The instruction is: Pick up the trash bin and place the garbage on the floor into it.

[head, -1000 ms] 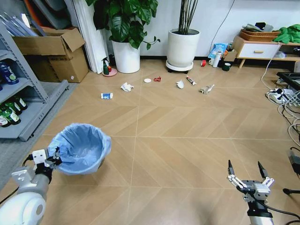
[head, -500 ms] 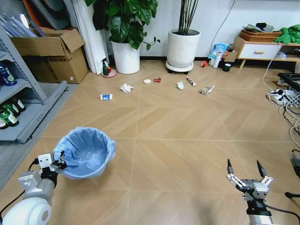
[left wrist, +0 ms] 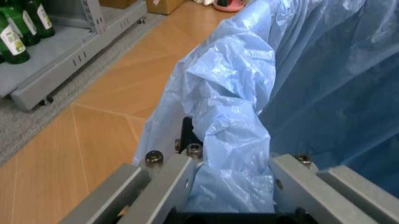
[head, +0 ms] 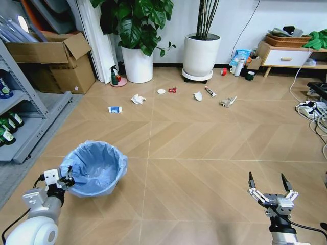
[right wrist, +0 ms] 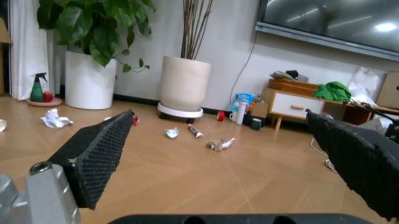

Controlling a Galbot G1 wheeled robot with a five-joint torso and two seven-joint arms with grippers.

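The left hand (head: 65,179) is clamped on the trash bin (head: 95,168) rim, the right hand (head: 270,188) spread wide and holding nothing.

Trash bin (head: 96,168) liner: crinkled glossy blue plastic (thin); floor (head: 204,138): smooth wood-look tile; garbage (head: 137,98): crumpled paper.

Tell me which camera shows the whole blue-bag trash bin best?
The head view: the whole trash bin sits there on the floor, the left gripper clamped on its rim. The left wrist view has just a close-up of its crinkled bag at that grip. The right wrist view faces the litter instead.
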